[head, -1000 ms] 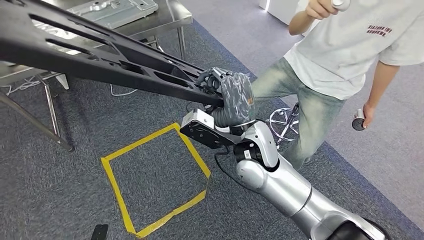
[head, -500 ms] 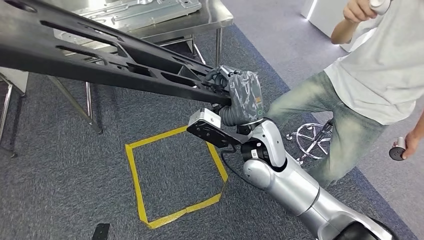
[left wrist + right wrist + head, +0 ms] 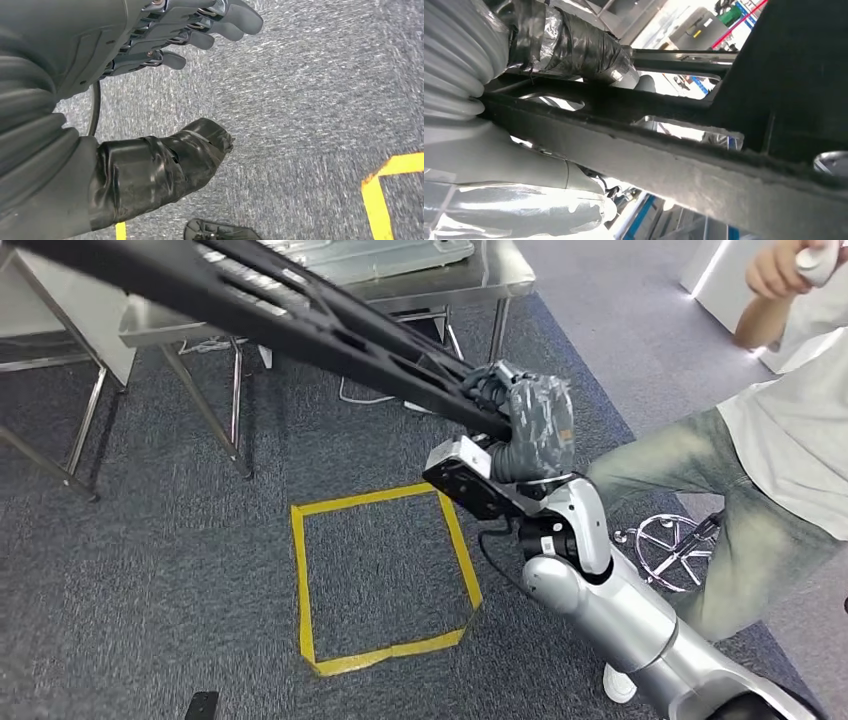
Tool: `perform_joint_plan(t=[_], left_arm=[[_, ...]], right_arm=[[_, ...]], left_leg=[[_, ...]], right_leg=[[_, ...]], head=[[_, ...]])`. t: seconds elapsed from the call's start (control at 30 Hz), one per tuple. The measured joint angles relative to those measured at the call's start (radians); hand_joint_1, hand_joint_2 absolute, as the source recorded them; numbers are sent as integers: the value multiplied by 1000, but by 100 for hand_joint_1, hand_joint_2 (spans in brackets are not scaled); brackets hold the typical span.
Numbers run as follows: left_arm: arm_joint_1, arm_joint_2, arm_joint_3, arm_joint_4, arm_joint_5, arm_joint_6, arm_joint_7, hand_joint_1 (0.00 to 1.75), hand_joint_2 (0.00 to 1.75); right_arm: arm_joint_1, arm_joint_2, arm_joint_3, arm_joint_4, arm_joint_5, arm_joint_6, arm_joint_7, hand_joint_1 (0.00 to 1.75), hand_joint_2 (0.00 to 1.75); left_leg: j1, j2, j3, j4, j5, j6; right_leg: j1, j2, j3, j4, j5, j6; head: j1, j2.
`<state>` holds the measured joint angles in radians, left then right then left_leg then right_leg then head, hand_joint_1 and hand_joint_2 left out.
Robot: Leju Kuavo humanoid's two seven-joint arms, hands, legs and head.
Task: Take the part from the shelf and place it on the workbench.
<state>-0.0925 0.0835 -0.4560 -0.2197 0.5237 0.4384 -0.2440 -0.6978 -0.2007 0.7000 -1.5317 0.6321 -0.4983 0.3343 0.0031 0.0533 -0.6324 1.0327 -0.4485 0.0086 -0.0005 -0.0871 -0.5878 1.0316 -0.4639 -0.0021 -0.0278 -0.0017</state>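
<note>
Where our right hand grips the long black part at centre frame, part's far end cut off upper left, workbench behind partly hidden, left hand hanging slack over carpet, holding nothing.

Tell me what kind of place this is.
Probably a robot test lab or workshop: grey carpet marked with a yellow tape square, a steel workbench bearing metal parts, and a person holding controllers.

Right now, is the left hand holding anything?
No. In the left wrist view the left hand hangs over grey carpet with its fingers and thumb apart and nothing between them.
</note>
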Motion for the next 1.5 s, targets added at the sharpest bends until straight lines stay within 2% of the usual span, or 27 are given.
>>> perform_joint_plan(t=[0.07, 0.13, 0.17, 0.23, 0.3, 0.33, 0.37, 0.43, 0.5, 0.57, 0.6, 0.67, 0.73, 0.8, 0.83, 0.87, 0.93, 1.0, 1.1, 1.17, 1.23, 1.27, 1.3, 1.33, 1.37, 1.43, 1.5], left_arm=[[2, 0, 0, 0, 2, 2, 0, 0, 175], [5, 0, -1, 0, 4, 3, 0, 0, 175], [4, 0, -1, 0, 6, 3, 0, 0, 175], [0, 0, -1, 0, 9, 4, 0, 0, 175], [-1, 0, -1, 0, 11, 5, 0, 0, 175], [-1, 0, -1, 0, 11, 5, 0, 0, 175], [-1, 0, -1, 0, 12, 5, 0, 0, 175], [-1, 0, -1, 0, 12, 5, 0, 0, 175], [-3, 0, -1, 0, 12, 5, 0, 0, 175], [-1, 0, -1, 0, 12, 7, 1, 0, 175], [1, 0, -1, 0, 12, 8, 1, 0, 175], [2, 0, -1, 0, 13, 9, 1, 0, 175], [-1, 1, -1, 0, 13, 10, 1, 0, 175], [-2, 1, -1, 0, 13, 11, 1, 0, 175], [-2, 1, -1, 0, 13, 11, 1, 0, 175], [-1, 2, -1, 0, 13, 11, 1, 0, 175], [-3, 3, -1, 0, 13, 11, 0, 0, 175], [-5, 5, -1, 0, 13, 11, -1, 0, 175], [-3, 6, -1, 0, 13, 11, -2, 0, 175], [-2, 6, -2, 0, 13, 3, -3, 0, 175], [-5, 6, -2, 0, 14, -20, -10, 0, 175], [-6, 6, -2, 0, 15, -35, -16, 0, 175], [-7, 7, -2, 0, 16, -49, -23, 0, 175], [-7, 7, -2, 0, 16, -60, -31, 0, 175], [-7, 8, -2, 0, 15, -66, -38, 0, 175], [-7, 8, -2, 0, 13, -70, -49, 0, 175], [-7, 8, -2, 0, 13, -71, -53, 0, 175]], right_arm=[[11, -21, -20, -17, 0, 7, 9, 175, 175], [24, -41, -38, -33, 3, 14, 17, 175, 175], [31, -50, -48, -41, 6, 17, 20, 175, 175], [45, -67, -67, -54, 11, 20, 22, 175, 175], [61, -78, -78, -61, 11, 23, 24, 175, 175], [68, -82, -82, -64, 11, 25, 25, 175, 175], [72, -86, -85, -68, 11, 26, 26, 175, 175], [75, -94, -93, -75, 12, 28, 26, 175, 175], [76, -99, -99, -83, 12, 28, 27, 175, 175], [79, -100, -101, -90, 12, 28, 27, 175, 175], [79, -100, -101, -93, 12, 28, 27, 175, 175], [79, -101, -103, -98, 12, 28, 27, 175, 175], [81, -102, -106, -102, 12, 28, 28, 175, 175], [84, -102, -107, -103, 12, 29, 28, 175, 175], [86, -102, -107, -104, 12, 29, 28, 175, 175], [88, -102, -107, -104, 12, 29, 28, 175, 175], [89, -102, -107, -107, 12, 30, 28, 175, 175], [89, -104, -108, -112, 12, 30, 28, 175, 175], [88, -105, -109, -117, 12, 30, 28, 175, 175], [88, -106, -109, -119, 9, 30, 28, 175, 175], [90, -109, -110, -121, 6, 30, 29, 175, 175], [93, -110, -110, -121, 4, 30, 29, 175, 175], [97, -112, -111, -121, 3, 30, 29, 175, 175], [101, -113, -111, -121, 2, 29, 29, 175, 175], [103, -115, -111, -121, 3, 29, 29, 175, 175], [105, -118, -113, -123, 7, 29, 28, 175, 175], [103, -120, -117, -128, 10, 30, 26, 175, 175]], left_leg=[[-1, -20, 2, -4, 1, 12], [3, -40, 7, -11, 5, 23], [6, -48, 10, -15, 8, 29], [8, -68, 11, -17, 10, 37], [7, -92, 10, -15, 10, 38], [8, -106, 10, -13, 9, 37], [8, -120, 11, -11, 9, 36], [7, -146, 8, -5, 7, 32], [8, -169, 0, -2, 8, 22], [11, -190, -6, -6, 14, 8], [12, -185, -9, -5, 14, 3], [11, -134, -30, 34, -13, -8], [11, -77, -83, 145, -72, -16], [14, -65, -133, 248, -107, -23], [15, -62, -135, 255, -100, -25], [15, -56, -117, 223, -77, -26], [12, -26, -46, 93, -22, -23], [6, -5, -3, 9, -1, -11], [5, -25, 0, -3, 2, 8], [8, -36, 4, -11, 7, 19], [9, -46, 6, -14, 8, 28], [8, -52, 6, -14, 7, 31], [7, -58, 6, -13, 5, 33], [7, -65, 7, -12, 3, 34], [6, -71, 8, -10, 0, 34], [6, -82, 13, -7, -6, 32], [4, -89, 14, -5, -9, 24]], right_leg=[[3, -17, 5, -2, -3, 10], [-1, 2, 2, 19, -23, 21], [-4, 26, -14, 56, -47, 26], [-7, 69, -74, 182, -108, 32], [-9, 79, -126, 277, -131, 35], [-10, 81, -127, 271, -113, 35], [-11, 86, -110, 227, -79, 33], [-16, 123, -50, 89, -12, 28], [-18, 158, -15, 13, 8, 24], [-16, 148, -11, 5, 8, 17], [-17, 136, -8, 0, 11, 11], [-20, 110, -2, -12, 17, -4], [-17, 85, 0, -16, 18, -12], [-16, 60, -1, -14, 16, -14], [-16, 47, -1, -13, 15, -13], [-16, 35, -1, -11, 13, -11], [-14, 14, 0, -4, 5, -4], [-9, -4, 1, 2, -1, 6], [-8, -18, 4, 1, -5, 22], [-13, 18, -7, 32, -30, 33], [-16, 66, -58, 139, -88, 38], [-16, 75, -92, 206, -115, 39], [-16, 79, -120, 258, -127, 39], [-16, 80, -132, 276, -120, 38], [-16, 81, -125, 253, -94, 36], [-15, 85, -68, 127, -24, 26], [-11, 92, -19, 25, 3, 16]], head=[[1, 0], [3, 0], [4, 0], [6, 0], [7, 0], [7, 0], [7, 0], [7, 0], [6, 0], [6, 0], [6, 0], [2, 0], [-2, 0], [-2, 0], [-2, 0], [-2, 0], [-2, 0], [0, 0], [4, 0], [6, 0], [9, 0], [10, 0], [10, 0], [10, 0], [10, 0], [10, 0], [10, 0]])
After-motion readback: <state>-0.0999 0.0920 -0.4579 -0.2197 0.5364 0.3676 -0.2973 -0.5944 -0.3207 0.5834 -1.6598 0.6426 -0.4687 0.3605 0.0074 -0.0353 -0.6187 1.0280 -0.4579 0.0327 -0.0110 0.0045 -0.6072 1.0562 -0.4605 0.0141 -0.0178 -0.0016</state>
